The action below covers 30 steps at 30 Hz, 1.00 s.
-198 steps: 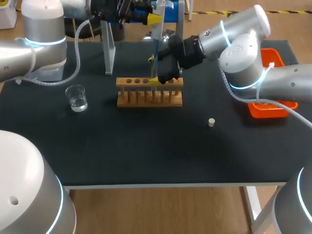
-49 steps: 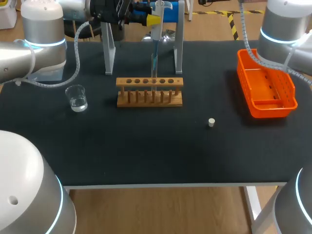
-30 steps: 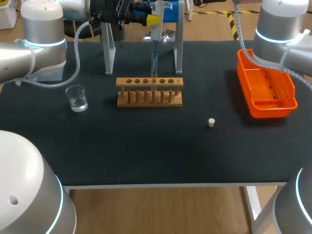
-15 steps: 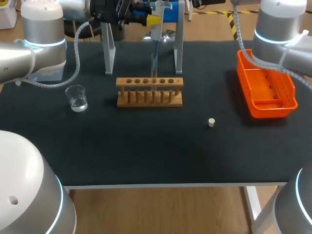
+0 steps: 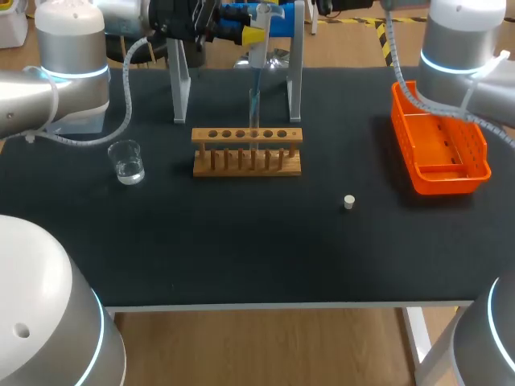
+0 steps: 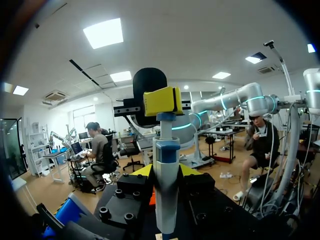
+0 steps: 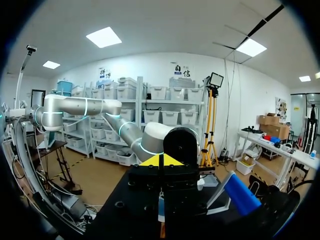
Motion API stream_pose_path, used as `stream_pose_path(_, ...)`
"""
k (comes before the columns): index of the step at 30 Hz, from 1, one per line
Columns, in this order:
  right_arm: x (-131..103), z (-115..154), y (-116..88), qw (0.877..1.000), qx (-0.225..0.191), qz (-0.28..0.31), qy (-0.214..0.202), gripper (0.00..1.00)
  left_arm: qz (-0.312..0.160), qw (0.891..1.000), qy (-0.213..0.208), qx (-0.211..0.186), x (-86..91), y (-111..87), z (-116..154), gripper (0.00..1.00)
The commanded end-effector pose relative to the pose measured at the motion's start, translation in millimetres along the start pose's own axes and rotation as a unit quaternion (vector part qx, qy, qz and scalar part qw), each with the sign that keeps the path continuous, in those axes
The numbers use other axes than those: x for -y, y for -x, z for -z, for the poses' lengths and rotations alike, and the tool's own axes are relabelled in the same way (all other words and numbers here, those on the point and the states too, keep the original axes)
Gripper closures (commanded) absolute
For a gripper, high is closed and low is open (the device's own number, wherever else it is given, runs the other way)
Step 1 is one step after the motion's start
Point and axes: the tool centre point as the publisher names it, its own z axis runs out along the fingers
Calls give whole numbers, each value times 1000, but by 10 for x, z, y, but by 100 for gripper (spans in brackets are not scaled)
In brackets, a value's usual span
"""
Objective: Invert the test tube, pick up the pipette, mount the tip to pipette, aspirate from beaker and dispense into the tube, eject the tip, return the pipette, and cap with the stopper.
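Above the black table (image 5: 241, 241), the left tool (image 6: 164, 172) pinches the pipette (image 6: 166, 150), its tip hard to make out; right tool (image 7: 161, 161) pressed together.

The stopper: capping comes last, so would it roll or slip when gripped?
The stopper looks small and squat and seems to stand on end on the black table, so it is probably light and would slide rather than roll if nudged. Its round sides might slip from the jaws unless gripped squarely.

The pipette (image 5: 258, 48) hangs upright over the wooden rack (image 5: 247, 150), with the half-full beaker (image 5: 126, 162) to its left and the white stopper (image 5: 349, 202) to its right.
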Motion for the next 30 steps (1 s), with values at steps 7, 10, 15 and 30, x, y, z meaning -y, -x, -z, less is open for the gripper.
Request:
stream_pose_path(7, 91, -8, -15, 1000, 1, -3, -3, 100, -1, 1000, -1, 0, 35, 3, 5, 100)
stream_pose_path(10, 111, -14, -19, 1000, 1, -5, -4, 100, -1, 1000, -1, 0, 35, 3, 5, 100)
stream_pose_path(15, 168, -34, -23, 1000, 0, -9, -5, 100, -1, 1000, -1, 0, 35, 3, 5, 100)
stream_pose_path(30, 207, -53, -2, 1000, 4, -14, 1, 100, -1, 1000, -1, 0, 35, 3, 5, 100)
